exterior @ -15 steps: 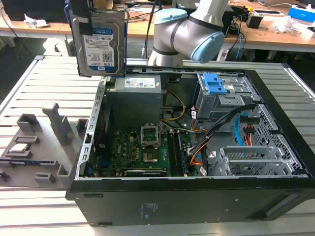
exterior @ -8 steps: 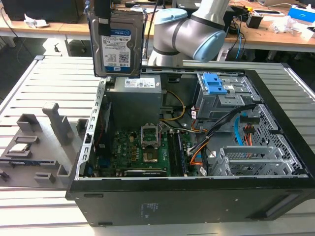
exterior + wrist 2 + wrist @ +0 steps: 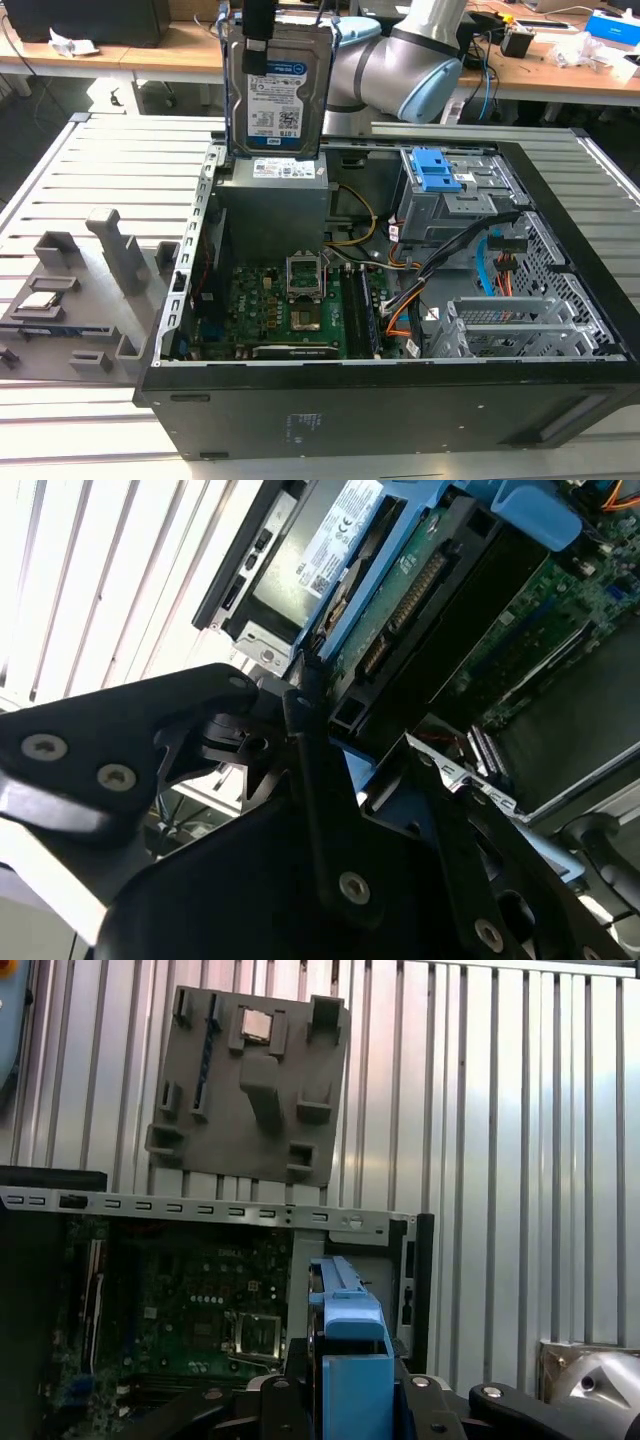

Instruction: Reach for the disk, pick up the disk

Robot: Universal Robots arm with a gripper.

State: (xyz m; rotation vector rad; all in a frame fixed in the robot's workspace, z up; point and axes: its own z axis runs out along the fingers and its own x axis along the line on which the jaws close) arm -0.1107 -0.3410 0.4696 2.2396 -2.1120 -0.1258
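A slatted metal table (image 3: 120,150) of pale grey ribs carries the scene. On it lies an open black computer case (image 3: 400,400), its side panel off and the motherboard facing up. Just beside the case, toward the exterior view's left, rests a grey plastic fixture tray (image 3: 70,310) with upright posts and pockets (one pocket holds a small square silver chip (image 3: 37,301)), the same tray (image 3: 250,1085) appearing in the first wrist view beyond the case's rim
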